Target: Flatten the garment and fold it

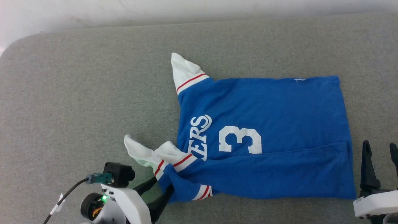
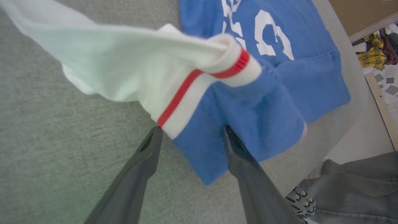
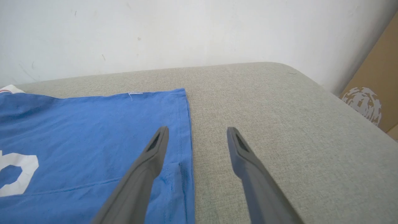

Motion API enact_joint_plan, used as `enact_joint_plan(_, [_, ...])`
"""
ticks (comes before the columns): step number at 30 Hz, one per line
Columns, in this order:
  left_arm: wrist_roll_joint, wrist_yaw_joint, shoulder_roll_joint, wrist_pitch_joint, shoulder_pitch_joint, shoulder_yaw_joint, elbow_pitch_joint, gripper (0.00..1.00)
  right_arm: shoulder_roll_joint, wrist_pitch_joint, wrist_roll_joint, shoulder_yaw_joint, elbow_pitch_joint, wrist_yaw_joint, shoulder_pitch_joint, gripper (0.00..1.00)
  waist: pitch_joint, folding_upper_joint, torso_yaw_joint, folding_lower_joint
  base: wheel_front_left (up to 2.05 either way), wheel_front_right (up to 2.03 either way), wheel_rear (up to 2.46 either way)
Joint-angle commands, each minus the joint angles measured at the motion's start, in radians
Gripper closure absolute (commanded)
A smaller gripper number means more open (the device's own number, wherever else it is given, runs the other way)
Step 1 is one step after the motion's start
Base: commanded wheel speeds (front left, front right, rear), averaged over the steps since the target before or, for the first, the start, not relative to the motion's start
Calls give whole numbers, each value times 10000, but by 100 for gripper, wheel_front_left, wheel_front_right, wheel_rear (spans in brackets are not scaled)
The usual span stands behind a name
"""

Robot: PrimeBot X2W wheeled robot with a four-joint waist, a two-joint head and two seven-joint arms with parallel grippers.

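So, blue garment point(image 1: 273, 124) lies mostly flat on the grey table point(image 1: 77, 93), with its near sleeve point(image 1: 146, 154) bunched up.
Left pincer point(image 1: 163, 184) sits at that crumpled sleeve by the table's near edge, fingers spread with a blue fold and the red-striped white trim between them, not clamped on it. Right pincer point(image 1: 380, 144) is spread too, at the hem end, one finger over the blue edge and the other over bare table. The "3" faces up.
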Motion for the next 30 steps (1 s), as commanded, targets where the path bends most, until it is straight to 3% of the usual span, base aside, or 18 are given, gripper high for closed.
enact_joint_plan(1, [-189, -108, -5, 123, -252, -94, -23, 0, 27, -101, 26, 18, 37, -7, -172, 0, 153, 0, -50, -1, 0, 0, 0])
enact_joint_plan(7, [-366, -172, 79, 572, -728, -619, 311, 0, 28, -169, 50, 73, 181, -7, -293, 0, 342, 0, -36, -1, 0, 0, 0])
enact_joint_plan(16, [-621, -204, -224, 1158, -1245, -1416, 1506, 0, 28, -205, 60, 283, 345, -7, -475, 0, 433, 0, -143, -1, 0, 0, 0])
enact_joint_plan(17, [-595, -205, -236, 1204, -1289, -1502, 1633, 11, 28, -201, 64, 297, 358, -7, -485, 0, 438, 0, -162, -1, 0, 0, 0])
enact_joint_plan(18, [-506, -207, -225, 1181, -1342, -1585, 1740, 62, 28, -194, 66, 306, 372, -7, -494, 0, 443, 0, -182, -1, 0, 0, 0])
enact_joint_plan(19, [-396, -208, -222, 1088, -1386, -1631, 1841, 100, 28, -186, 66, 312, 384, -7, -503, 0, 443, 0, -205, -1, 0, 0, 0])
enact_joint_plan(30, [-110, 328, -204, -401, -1098, -968, 1840, 100, 28, 733, -122, 418, -378, -7, -406, 0, 329, 0, -347, -1, 0, 0, 0])
